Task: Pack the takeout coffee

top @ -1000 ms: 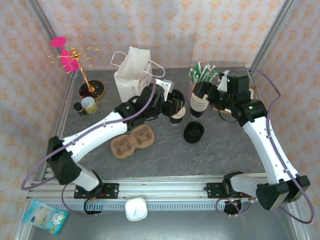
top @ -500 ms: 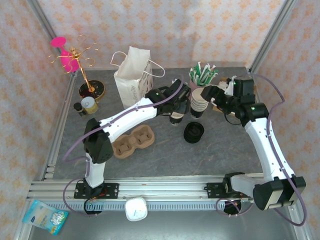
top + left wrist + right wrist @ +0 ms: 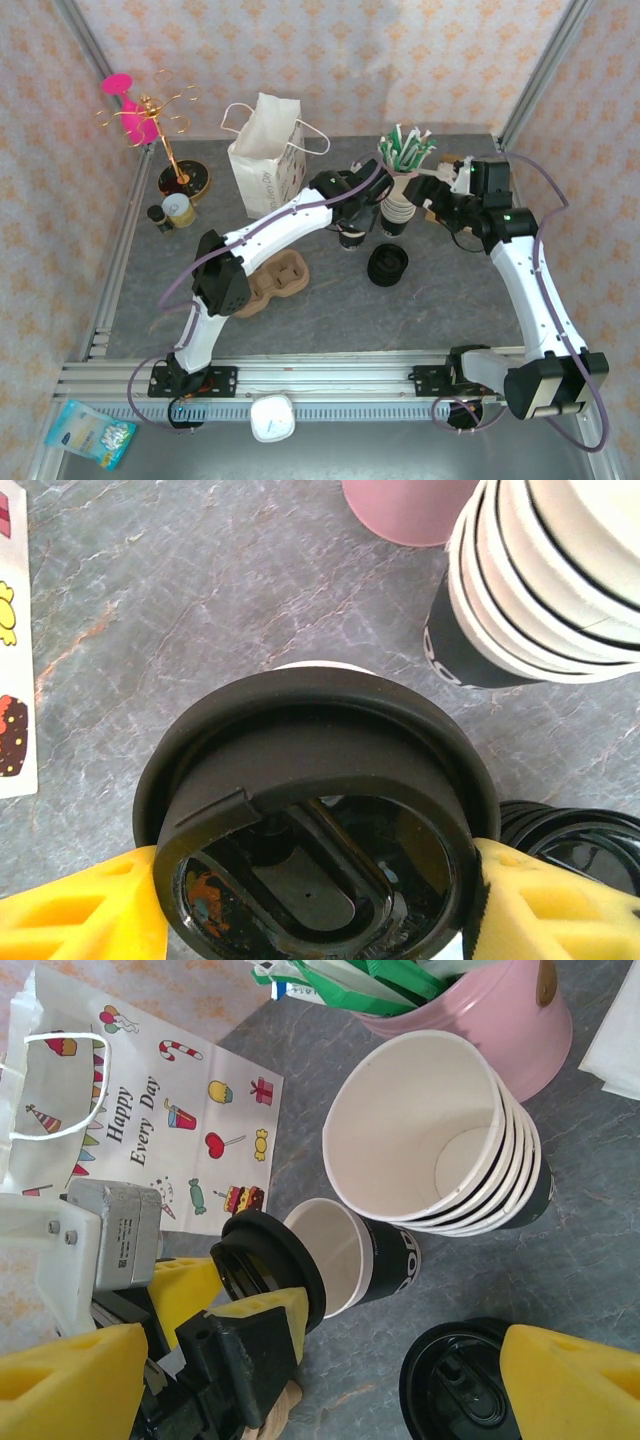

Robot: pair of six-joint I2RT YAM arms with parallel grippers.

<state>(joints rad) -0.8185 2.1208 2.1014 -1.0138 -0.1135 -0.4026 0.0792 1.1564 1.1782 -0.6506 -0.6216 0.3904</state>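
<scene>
The takeout coffee (image 3: 392, 1250) is a small black paper cup standing on the table, its cream inside showing through the uncovered mouth. From overhead this cup (image 3: 350, 238) sits just left of the cup stack. My left gripper (image 3: 315, 905) is shut on a black lid (image 3: 310, 780), its yellow fingers (image 3: 80, 905) on either side. The lid (image 3: 268, 1265) hangs tilted at the cup's left rim. My right gripper (image 3: 320, 1390) is open above the stack, and nothing lies between its fingers (image 3: 570, 1380).
A nested stack of black cups (image 3: 397, 212) stands right of the single cup, with a pile of black lids (image 3: 387, 264) in front. Behind are a pink pot of green sachets (image 3: 405, 150) and a paper bag (image 3: 265, 150). A brown cup carrier (image 3: 275, 280) lies under the left arm.
The left arm's elbow has swung right over the carrier while its gripper stayed at the cup with the lid. The right gripper shifted slightly away from the stack.
</scene>
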